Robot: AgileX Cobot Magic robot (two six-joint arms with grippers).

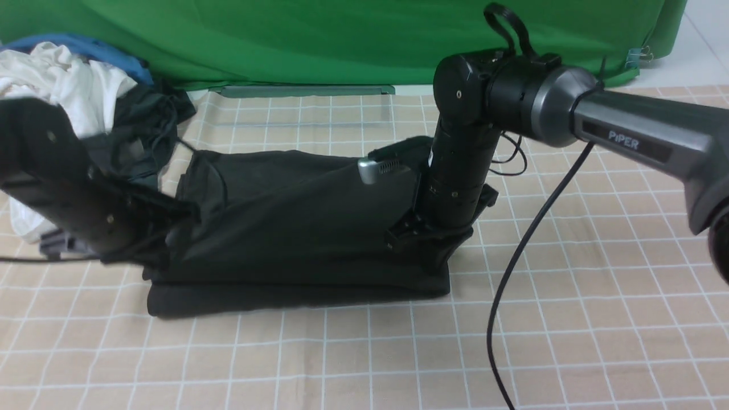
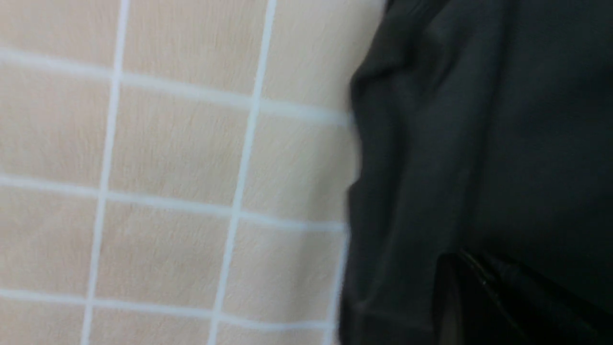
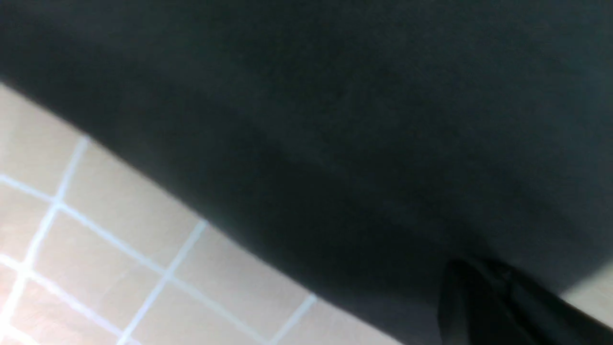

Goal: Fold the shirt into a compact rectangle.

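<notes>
The black shirt (image 1: 296,216) lies across the middle of the checked tablecloth. Its near part is a flat folded band, and an upper layer lies flat on it. My left gripper (image 1: 171,219) is shut above the shirt's left edge. My right gripper (image 1: 424,242) points down at the right edge, shut on the fabric there. In the left wrist view the shirt (image 2: 479,143) lies beneath the dark fingers (image 2: 483,292). The right wrist view is mostly filled by the shirt (image 3: 359,120) under the fingers (image 3: 479,302). No print or label shows.
A heap of clothes sits at the back left: a white garment (image 1: 62,80), a blue one (image 1: 108,54) and a dark grey one (image 1: 145,122). A green backdrop (image 1: 342,40) closes the far side. A black cable (image 1: 524,250) hangs from the right arm to the tablecloth (image 1: 598,319).
</notes>
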